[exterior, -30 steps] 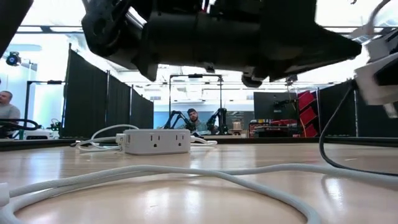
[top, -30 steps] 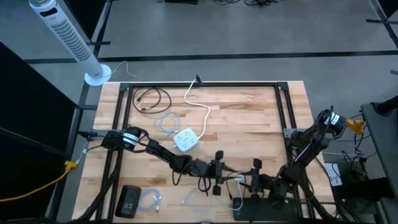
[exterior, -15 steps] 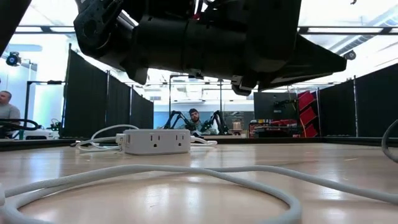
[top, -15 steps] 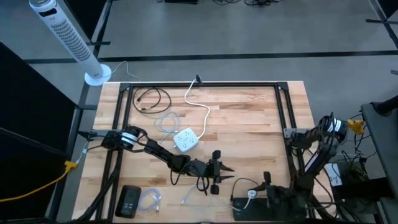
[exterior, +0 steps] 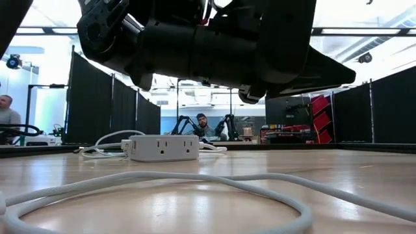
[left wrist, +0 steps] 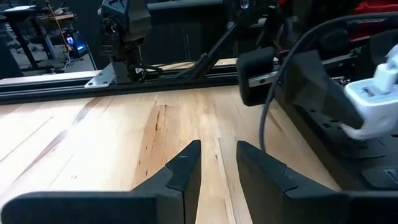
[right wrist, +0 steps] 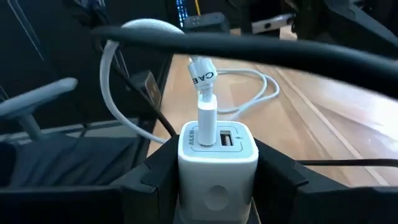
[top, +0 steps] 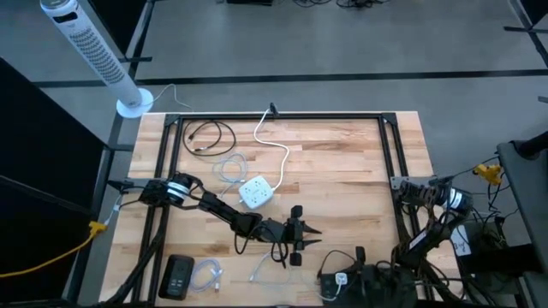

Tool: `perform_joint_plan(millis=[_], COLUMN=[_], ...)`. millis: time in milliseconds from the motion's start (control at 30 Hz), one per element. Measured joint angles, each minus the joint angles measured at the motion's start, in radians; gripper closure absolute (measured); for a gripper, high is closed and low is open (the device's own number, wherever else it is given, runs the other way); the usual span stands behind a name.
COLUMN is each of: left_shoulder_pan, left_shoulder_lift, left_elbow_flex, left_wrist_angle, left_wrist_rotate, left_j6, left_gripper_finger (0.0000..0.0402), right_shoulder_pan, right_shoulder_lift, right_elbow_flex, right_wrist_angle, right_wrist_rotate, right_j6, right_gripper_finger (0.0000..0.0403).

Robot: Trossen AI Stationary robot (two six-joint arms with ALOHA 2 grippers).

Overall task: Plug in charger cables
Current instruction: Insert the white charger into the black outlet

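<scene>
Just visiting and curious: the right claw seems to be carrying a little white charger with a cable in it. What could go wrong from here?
The right gripper is shut on the charger block near the table's front edge, with its white cable trailing loose; that cable might snag on the arm. A black cable also crosses close over the block and could catch. The left gripper, open and empty, hovers nearby, so the arms could get in each other's way.

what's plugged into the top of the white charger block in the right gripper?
A white cable sits in one port of the charger block; the second port beside it is empty. The right gripper covers the block's lower sides, so its prongs are hidden.
</scene>
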Motion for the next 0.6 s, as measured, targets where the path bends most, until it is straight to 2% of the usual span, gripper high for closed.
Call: perform_joint_plan(millis=[300,400,600], left_shoulder_pan=[0.0,0.0,0.001], left_shoulder_lift=[0.0,0.0,0.0], left_elbow_flex=[0.0,-0.001,-0.001], left_wrist_angle=[-0.012,-0.016,-0.016], left_wrist_rotate=[0.0,0.0,0.0], left_j6=[-0.004,-0.004,-0.004], left_gripper_finger=[0.031,0.031,0.031], right_shoulder_pan=[-0.007,-0.008,-0.008], right_shoulder_lift=[0.027,0.028,0.028], right_elbow_flex=[0.0,0.0,0.0], right_wrist_angle=[0.015,0.011,0.011], right_wrist_rotate=[-0.004,-0.055,-0.078], right_j6=[0.015,0.016,0.016], right_gripper_finger=[0.026,0.026,0.026])
